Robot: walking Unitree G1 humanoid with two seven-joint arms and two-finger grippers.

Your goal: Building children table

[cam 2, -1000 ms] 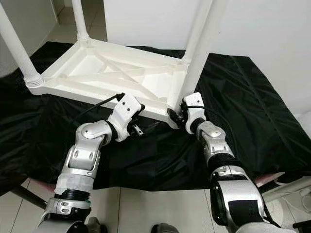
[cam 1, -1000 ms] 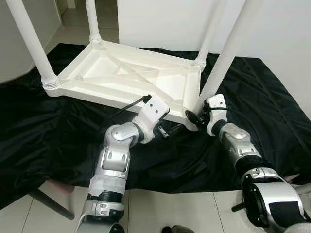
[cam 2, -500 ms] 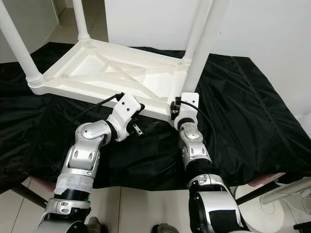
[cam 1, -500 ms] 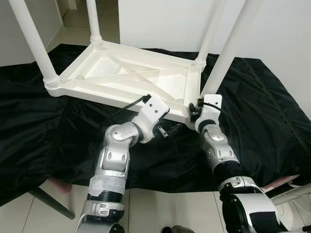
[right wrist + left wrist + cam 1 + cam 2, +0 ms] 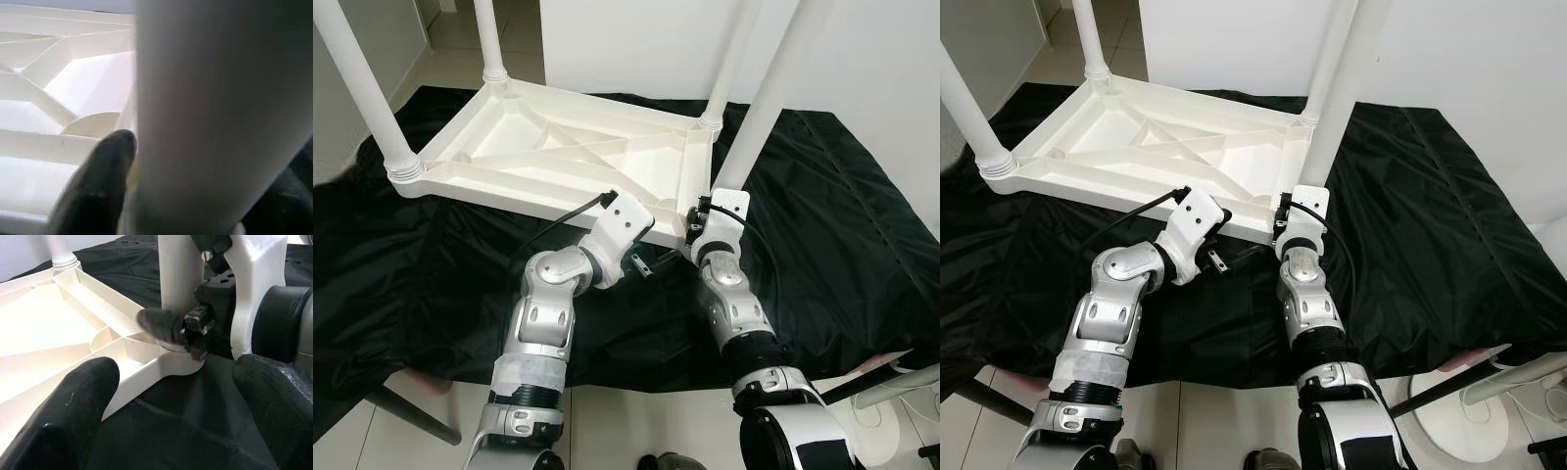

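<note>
Table (image 5: 558,157): 1, white plastic, upside down on a black sheet (image 5: 822,245) spread over another table (image 5: 636,431); ribbed underside faces up.
Legs: 4, white, all standing up from the corners. Far-left leg (image 5: 487,39), near-left leg (image 5: 362,88), far-right leg (image 5: 729,59), near-right leg (image 5: 769,93).
Where: table sits toward the sheet's far-left part; near-right corner is closest to both arms.
Arms: 2, silver, both reaching fwd & bent at the elbow.
Left gripper (image 5: 651,262): low, just in front of the table's near edge, close to the near-right corner, aimed to the robot's right. Left wrist view: fingers (image 5: 73,416) spread wide, nothing betw. them, hovering over sheet & table edge.
Right gripper (image 5: 697,217): at the base of the near-right leg, wrist upright, forearm rising steeply from below. Left wrist view shows 1 black finger (image 5: 161,325) lying across the leg just above its socket. Right wrist view: leg (image 5: 220,112) up close betw. the fingers, 1 finger (image 5: 98,186) on one side, the other dark at the far edge. Fingers clasped round the leg.
Other: a dark bar (image 5: 406,411) by the sheet's near-left edge; white cable & tube (image 5: 901,367) at the near-right.
</note>
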